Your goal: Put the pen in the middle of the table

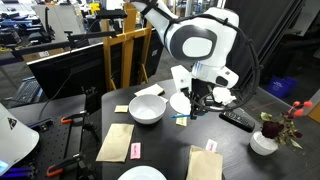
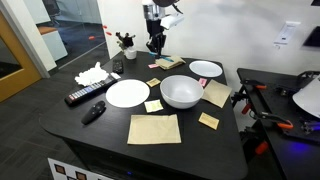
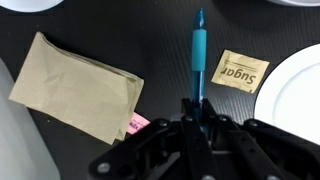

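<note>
In the wrist view my gripper is shut on the lower end of the thin blue pen, which sticks out past the fingertips over the dark table. In both exterior views the gripper hangs just over the table, between the white bowl and the potted plant. The pen shows as a thin blue line in the exterior views.
Below the wrist lie a brown napkin, a sugar packet, a pink packet and a white plate. White plates, a black remote, more napkins and crumpled tissue share the table.
</note>
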Robot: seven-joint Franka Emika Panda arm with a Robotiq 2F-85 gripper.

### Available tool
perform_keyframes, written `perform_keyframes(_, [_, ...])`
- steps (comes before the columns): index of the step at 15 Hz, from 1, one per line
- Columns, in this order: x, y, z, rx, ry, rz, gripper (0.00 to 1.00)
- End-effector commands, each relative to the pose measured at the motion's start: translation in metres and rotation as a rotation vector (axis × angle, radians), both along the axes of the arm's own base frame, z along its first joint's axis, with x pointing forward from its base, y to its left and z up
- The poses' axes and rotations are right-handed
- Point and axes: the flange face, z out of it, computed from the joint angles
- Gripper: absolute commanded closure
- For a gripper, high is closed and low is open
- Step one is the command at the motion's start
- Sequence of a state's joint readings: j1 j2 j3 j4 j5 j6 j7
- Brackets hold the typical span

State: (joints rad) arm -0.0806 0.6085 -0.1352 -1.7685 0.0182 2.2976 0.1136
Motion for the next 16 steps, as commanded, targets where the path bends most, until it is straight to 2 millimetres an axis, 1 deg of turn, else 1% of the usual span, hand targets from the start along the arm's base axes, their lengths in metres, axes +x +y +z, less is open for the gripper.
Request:
perform_keyframes(1, [0.018,-0.002,-0.014,-0.020,-0.030,-0.033,0.97])
perform_keyframes(7, [0.028,-0.006,-0.035,-0.033,-0.066,-0.086,0.97])
perform_keyframes(16, [0.026,-0.004,-0.067,-0.036,-0.030,-0.108,0.97])
